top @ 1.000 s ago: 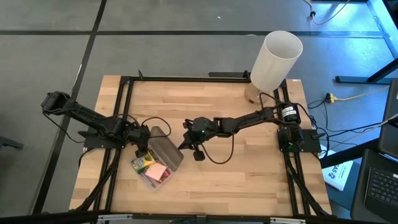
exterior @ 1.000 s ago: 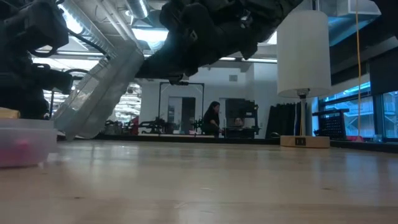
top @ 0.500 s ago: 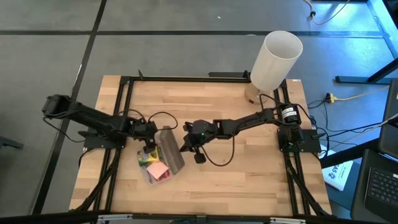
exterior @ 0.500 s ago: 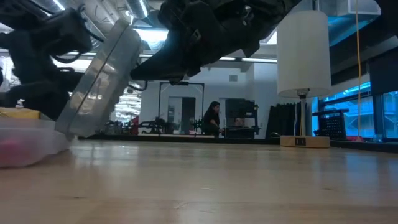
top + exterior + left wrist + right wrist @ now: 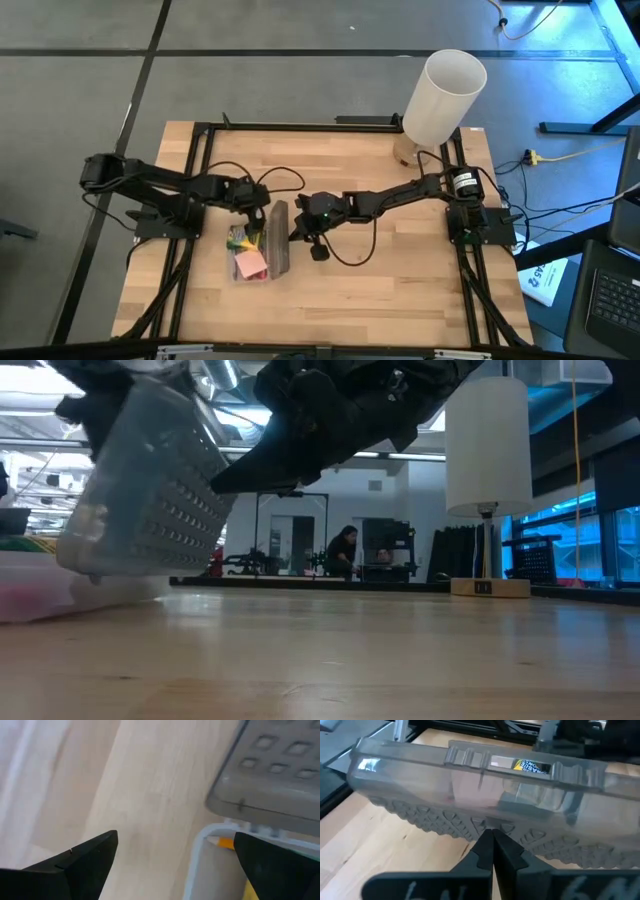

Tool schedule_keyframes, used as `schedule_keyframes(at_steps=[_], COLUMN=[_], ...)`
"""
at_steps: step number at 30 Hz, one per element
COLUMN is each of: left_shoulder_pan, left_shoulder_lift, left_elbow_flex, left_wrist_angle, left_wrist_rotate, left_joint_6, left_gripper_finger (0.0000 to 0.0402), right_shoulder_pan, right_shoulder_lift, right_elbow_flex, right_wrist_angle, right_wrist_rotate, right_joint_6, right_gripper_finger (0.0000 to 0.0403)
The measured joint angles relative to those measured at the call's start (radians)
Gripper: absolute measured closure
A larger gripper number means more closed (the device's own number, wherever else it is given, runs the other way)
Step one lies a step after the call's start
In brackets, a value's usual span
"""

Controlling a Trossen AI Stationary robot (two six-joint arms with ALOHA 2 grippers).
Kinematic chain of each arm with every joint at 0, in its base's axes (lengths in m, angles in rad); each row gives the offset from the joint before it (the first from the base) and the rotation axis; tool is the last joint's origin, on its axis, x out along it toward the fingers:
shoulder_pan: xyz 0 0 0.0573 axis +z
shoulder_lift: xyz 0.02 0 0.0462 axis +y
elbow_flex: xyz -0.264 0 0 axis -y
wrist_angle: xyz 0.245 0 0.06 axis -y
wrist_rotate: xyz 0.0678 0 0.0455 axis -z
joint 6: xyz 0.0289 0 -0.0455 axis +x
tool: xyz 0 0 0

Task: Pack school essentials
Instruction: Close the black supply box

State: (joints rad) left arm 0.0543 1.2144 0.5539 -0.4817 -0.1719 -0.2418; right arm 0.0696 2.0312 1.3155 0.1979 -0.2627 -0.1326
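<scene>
Since a second ago the grey dotted lid (image 5: 279,236) has swung from leaning out beside the clear box (image 5: 243,273) to standing nearly on edge, and my left gripper (image 5: 258,196) has come in over the box's far end, fingers spread wide. My right gripper (image 5: 298,232), pressed together, sits against the lid's dotted face. The pink block (image 5: 250,264) and green-and-yellow crayon box (image 5: 241,240) lie uncovered inside, at the table's left-centre

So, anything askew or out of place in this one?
Only the grey dotted lid: it stands up on edge along the clear box rather than lying flat over it, with the shut right gripper against its outer face. The box's contents sit inside; nothing looks spilled or damaged. The open left gripper hovers by the box.
</scene>
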Motion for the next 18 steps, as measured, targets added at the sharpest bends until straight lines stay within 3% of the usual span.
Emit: schedule_keyframes(at_steps=[3, 10, 18], left_shoulder_pan=[0.0, 0.0, -0.001], left_shoulder_lift=[-0.002, -0.004, -0.004], left_elbow_flex=[0.077, 0.262, 0.443], left_wrist_angle=[-0.1, -0.385, -0.657], left_wrist_rotate=[-0.014, -0.152, -0.191], left_joint_6=[0.041, 0.07, 0.056], left_gripper_finger=[0.0008, 0.0008, 0.0008], right_shoulder_pan=[0.0, 0.0, 0.0], right_shoulder_lift=[0.0, 0.0, 0.001], right_elbow_flex=[0.0, 0.0, 0.06], right_wrist_angle=[0.0, 0.022, 0.013], right_wrist_rotate=[0.01, 0.01, 0.01], right_joint_6=[-0.002, -0.007, -0.06], right_gripper_finger=[0.0397, 0.0397, 0.0397])
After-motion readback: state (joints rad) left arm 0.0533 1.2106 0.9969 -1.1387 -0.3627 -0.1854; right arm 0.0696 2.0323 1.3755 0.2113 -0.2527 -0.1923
